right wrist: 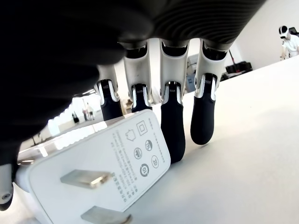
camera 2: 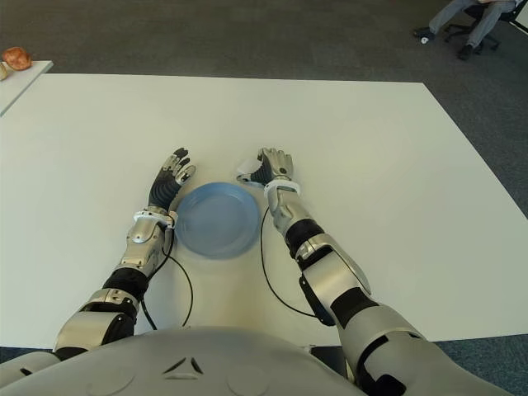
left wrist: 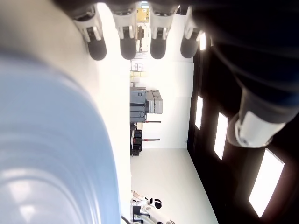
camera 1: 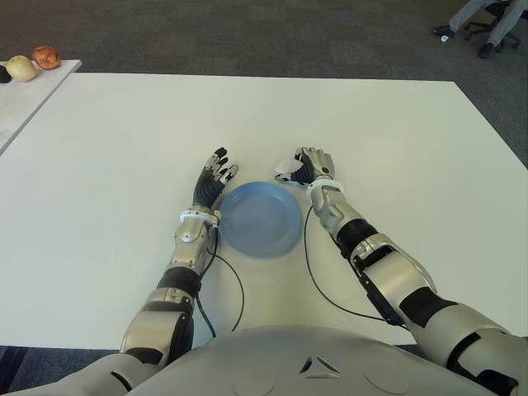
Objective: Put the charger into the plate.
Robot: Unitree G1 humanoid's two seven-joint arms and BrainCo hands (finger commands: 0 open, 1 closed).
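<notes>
A blue plate (camera 1: pixel 257 221) lies on the white table (camera 1: pixel 379 124) just in front of me, with nothing in it. My right hand (camera 1: pixel 308 163) is at the plate's far right rim, low over the table. It is partly closed around a white charger (camera 1: pixel 288 169). The right wrist view shows the charger (right wrist: pixel 105 170) with its two metal prongs pointing out, and the fingers (right wrist: pixel 172 126) curled along its far side. My left hand (camera 1: pixel 216 175) shows beside the plate's left rim, fingers spread and holding nothing. The left wrist view shows the plate (left wrist: pixel 46 140) close under that palm.
A second white table (camera 1: pixel 25 95) at the far left carries a pale round object (camera 1: pixel 22 68) and a reddish one (camera 1: pixel 46 57). A person's legs and an office chair (camera 1: pixel 487 25) are at the far right. Thin black cables (camera 1: pixel 238 290) trail from both wrists across the table.
</notes>
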